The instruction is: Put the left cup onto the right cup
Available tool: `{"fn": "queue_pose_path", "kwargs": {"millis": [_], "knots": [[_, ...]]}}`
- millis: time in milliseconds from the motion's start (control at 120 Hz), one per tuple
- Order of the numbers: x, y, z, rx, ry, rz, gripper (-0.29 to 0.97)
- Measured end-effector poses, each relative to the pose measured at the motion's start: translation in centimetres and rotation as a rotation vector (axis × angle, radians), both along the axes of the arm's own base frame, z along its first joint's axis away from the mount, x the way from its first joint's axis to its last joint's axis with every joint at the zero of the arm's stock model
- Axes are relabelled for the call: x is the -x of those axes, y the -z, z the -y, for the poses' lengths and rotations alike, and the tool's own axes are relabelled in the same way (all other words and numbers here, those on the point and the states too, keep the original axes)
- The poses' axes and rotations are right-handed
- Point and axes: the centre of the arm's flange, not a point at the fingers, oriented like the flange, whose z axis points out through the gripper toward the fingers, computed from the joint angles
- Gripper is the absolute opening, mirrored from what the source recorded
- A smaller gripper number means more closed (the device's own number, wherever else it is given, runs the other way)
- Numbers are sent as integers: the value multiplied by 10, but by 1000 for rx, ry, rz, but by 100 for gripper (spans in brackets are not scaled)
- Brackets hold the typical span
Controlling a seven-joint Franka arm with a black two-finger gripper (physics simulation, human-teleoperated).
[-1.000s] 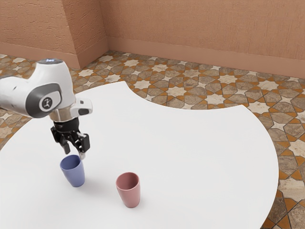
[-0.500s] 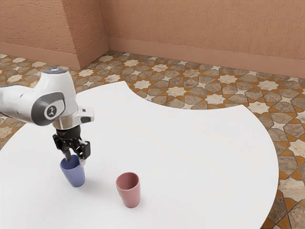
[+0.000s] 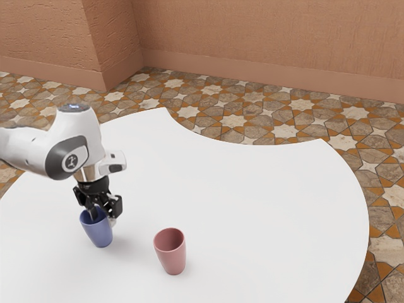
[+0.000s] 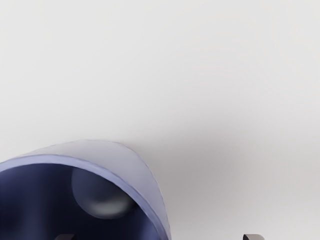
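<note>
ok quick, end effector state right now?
End effector: open, straddling the blue cup wall, one finger inside and one outside, not yet closed on it.

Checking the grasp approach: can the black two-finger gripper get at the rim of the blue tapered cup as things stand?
Probably yes. The gripper sits at the rim of the blue cup, fingers open and seemingly straddling its wall. The pink cup stands apart, out of the way.

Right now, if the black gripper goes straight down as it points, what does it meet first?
The blue tapered cup: the gripper straddles its wall, so likely the cup's inside floor or the white table; depth unclear.
</note>
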Motion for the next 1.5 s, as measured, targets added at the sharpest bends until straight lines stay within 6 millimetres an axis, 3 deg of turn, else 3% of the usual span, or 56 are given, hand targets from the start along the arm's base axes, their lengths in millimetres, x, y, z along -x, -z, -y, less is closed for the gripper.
{"fn": "queue_pose_path", "kwargs": {"millis": [408,650,825,1242,1500], "knots": [[-1,15,0,-6,0,-6,34],[-2,17,0,-7,0,-4,6],[-2,17,0,-7,-1,-2,-5],[-2,11,0,-10,-5,7,-10],[1,-15,-1,0,-11,42,-10]]}}
